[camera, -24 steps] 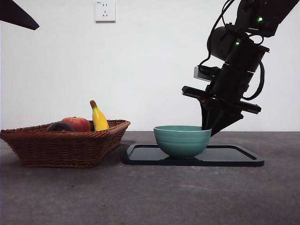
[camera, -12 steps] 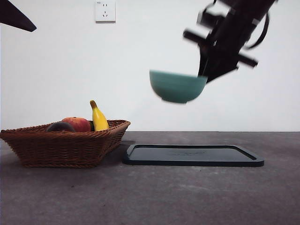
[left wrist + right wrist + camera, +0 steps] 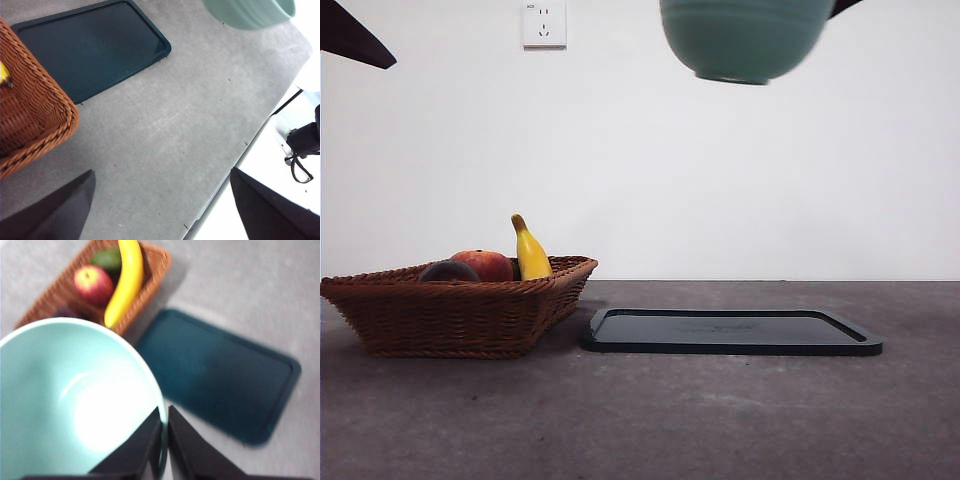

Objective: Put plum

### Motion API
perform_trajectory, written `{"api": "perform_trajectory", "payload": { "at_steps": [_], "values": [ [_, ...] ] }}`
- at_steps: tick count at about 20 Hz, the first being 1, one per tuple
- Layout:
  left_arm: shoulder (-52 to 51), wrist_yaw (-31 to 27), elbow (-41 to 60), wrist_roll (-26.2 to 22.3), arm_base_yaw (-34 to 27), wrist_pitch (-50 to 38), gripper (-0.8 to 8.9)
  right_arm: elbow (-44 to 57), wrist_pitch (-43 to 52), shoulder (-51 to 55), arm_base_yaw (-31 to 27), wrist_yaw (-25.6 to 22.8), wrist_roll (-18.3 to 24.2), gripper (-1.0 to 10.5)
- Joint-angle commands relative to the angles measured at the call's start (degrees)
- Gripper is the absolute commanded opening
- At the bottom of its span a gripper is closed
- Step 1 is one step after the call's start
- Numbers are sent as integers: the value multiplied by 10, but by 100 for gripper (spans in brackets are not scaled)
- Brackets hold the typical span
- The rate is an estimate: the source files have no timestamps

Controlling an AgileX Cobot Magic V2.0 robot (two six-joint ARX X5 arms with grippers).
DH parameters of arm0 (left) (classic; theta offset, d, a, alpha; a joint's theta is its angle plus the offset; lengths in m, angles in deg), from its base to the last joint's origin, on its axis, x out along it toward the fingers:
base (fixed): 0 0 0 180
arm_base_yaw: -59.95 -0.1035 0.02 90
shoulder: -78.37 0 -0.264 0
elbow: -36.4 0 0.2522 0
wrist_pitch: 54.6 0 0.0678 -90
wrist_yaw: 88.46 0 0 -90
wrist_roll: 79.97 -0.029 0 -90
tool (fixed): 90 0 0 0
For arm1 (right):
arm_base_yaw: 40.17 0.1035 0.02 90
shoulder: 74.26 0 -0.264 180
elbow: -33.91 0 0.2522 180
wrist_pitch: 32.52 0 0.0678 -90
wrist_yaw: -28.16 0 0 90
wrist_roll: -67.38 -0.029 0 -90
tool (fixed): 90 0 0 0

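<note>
A teal ceramic bowl [image 3: 747, 38] hangs high above the grey table [image 3: 650, 420], at the top edge of the front view, pinched by its rim between the two black jaws of the right gripper [image 3: 163, 432]; one jaw sits inside the bowl wall and the other outside, pressed together on it. In the front view only a dark sliver of that arm shows beside the bowl at the upper right.

Below, the dark rectangular tray [image 3: 732, 331] lies bare on the table, just beside a woven wicker basket [image 3: 460, 310].

The plum [image 3: 448, 271], dark and nearly black, rests in the basket at its near left side, touching or close beside the red apple-like fruit [image 3: 485, 264]; a yellow banana [image 3: 530, 251] leans upright to the right of them. From the right wrist view the plum is only a dark blurred patch [image 3: 67, 312] at the basket's edge, partly hidden by the bowl's rim, with a green fruit [image 3: 107, 259] at the basket's far end. The plum lies well apart from the right gripper, low on the table while the gripper is raised high.

The left gripper [image 3: 160, 200] waits over the table's edge with its jaws spread wide and nothing between them, the basket corner nearby.
</note>
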Motion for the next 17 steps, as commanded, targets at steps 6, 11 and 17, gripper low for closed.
{"api": "perform_trajectory", "payload": {
  "at_steps": [6, 11, 17],
  "values": [
    [4, 1, -11, -7, 2, -1, 428, 138, 65, 9, 48, 0, -4, 12],
    [4, 1, -11, -7, 2, -1, 428, 240, 164, -9, 67, 1, -33, 12],
    [4, 1, -11, -7, 2, 0, 428, 259, 192, -82, 82, 0, -32, 12]
  ]
}}
